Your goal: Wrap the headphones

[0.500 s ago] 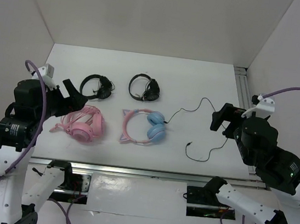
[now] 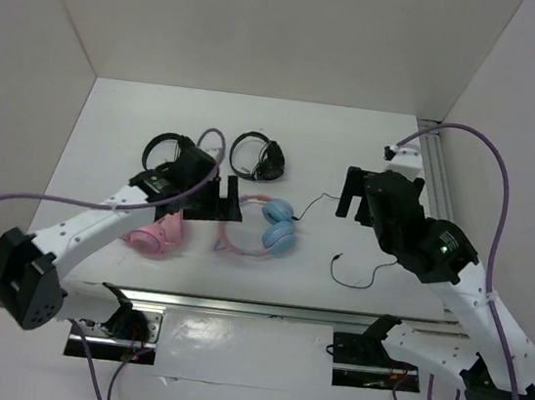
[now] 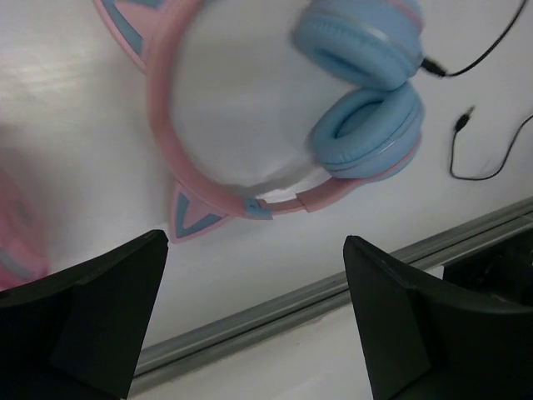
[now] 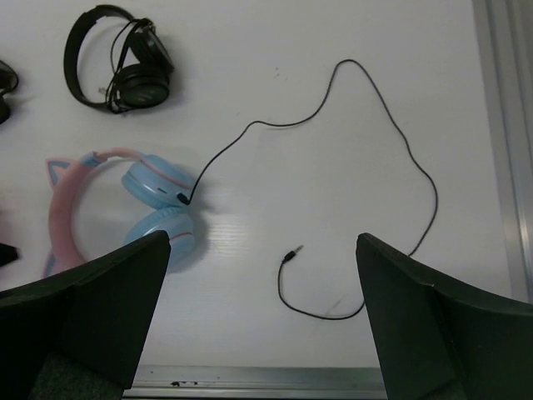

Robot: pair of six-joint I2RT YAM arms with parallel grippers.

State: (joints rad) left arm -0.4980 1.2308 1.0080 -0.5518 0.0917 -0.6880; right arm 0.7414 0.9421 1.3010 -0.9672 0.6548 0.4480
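Observation:
The headphones (image 2: 266,227) lie flat in the middle of the table, with a pink cat-ear headband (image 3: 163,125) and light blue ear cups (image 3: 366,133). Their thin black cable (image 2: 379,190) loops off to the right and ends in a free plug (image 2: 337,259). My left gripper (image 2: 230,199) is open and empty, hovering over the headband's left side. My right gripper (image 2: 351,192) is open and empty above the cable loop. The right wrist view shows the ear cups (image 4: 158,208), the cable (image 4: 366,92) and the plug (image 4: 291,252) below the open right gripper (image 4: 262,240). The left gripper (image 3: 256,242) is spread wide in its own view.
All-pink headphones (image 2: 156,235) lie left of the task pair, partly under my left arm. Two black headphones sit behind: one (image 2: 163,152) partly hidden by the arm, one (image 2: 259,157) in the open. A metal rail (image 2: 263,308) runs along the near edge, another (image 2: 436,153) along the right side.
Both arms have swung in over the table. The left gripper moved right to the cat-ear headphones. The right gripper moved left and away, over the cable. Headphones and cable have not moved.

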